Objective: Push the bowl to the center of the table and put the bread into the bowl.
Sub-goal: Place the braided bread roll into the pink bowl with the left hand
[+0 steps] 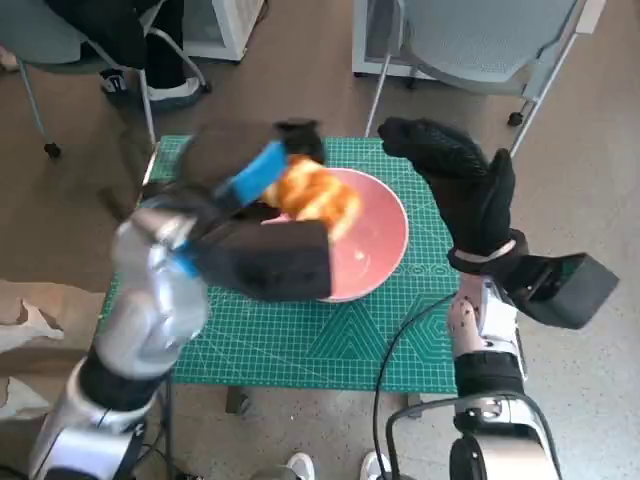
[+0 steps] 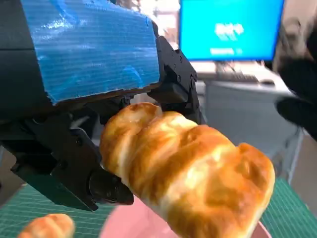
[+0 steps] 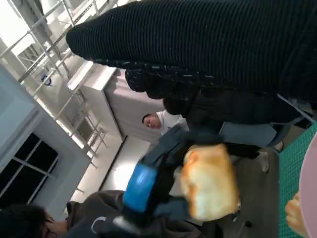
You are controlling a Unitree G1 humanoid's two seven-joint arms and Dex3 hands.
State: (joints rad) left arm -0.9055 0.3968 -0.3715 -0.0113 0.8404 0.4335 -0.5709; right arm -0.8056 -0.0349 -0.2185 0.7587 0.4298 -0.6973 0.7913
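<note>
The bread (image 1: 318,194), a golden-brown twisted roll, is held in the left hand (image 1: 240,170), whose black fingers (image 2: 106,186) close round its near end while the rest of the roll sticks out past them. In the head view the roll hangs over the far left part of the pink bowl (image 1: 375,250), above it rather than resting in it. The left wrist view shows the same grasp from close up: the roll (image 2: 188,171) juts out from under the blue-taped back of the hand (image 2: 89,47), with the pink of the bowl (image 2: 133,223) just below it. In that view a second, smaller piece of bread (image 2: 47,227) lies on the green mat near the bowl's edge, beneath the hand.

The bowl sits on the green cutting mat (image 1: 300,340) that covers the table, below and to the right of the left hand, roughly in the middle of the mat. The right hand (image 1: 460,180), in its black knitted glove, is raised just off the bowl's right side with fingers spread and holds nothing. From the right wrist view the glove (image 3: 198,44) fills the top, and the left hand with the roll (image 3: 208,181) shows beyond it.

Past the table stand grey chairs (image 1: 480,40), and a person (image 3: 161,121) in a white top is seen in the right wrist view.
</note>
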